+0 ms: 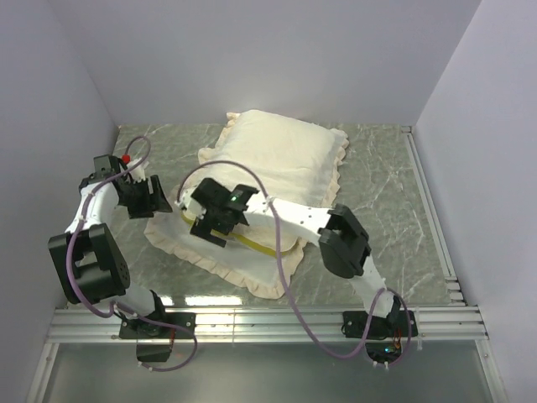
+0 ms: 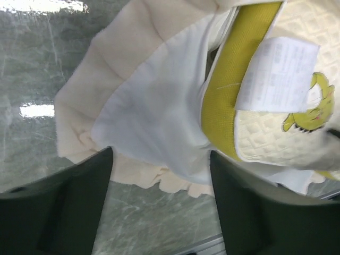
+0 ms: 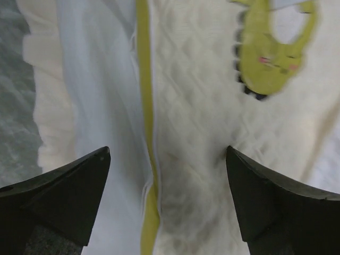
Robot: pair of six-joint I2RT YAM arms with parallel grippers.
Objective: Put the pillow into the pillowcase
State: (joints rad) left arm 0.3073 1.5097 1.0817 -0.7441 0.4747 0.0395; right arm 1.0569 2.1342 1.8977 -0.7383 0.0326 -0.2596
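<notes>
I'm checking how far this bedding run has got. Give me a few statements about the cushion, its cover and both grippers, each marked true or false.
1. The thick cream-yellow quilted pillow lies wholly outside the white, ruffle-trimmed fabric pillowcase. False: it is partly inside, and its yellow-banded end shows at the opening.
2. The right gripper is open over the pillow. True.
3. The left gripper is shut on the ruffle. False: its fingers stand wide apart.
4. A white label shows on the pillow's exposed end. True.
5. The pillowcase lies on a wooden tabletop. False: the tabletop is grey-green and marbled.
</notes>
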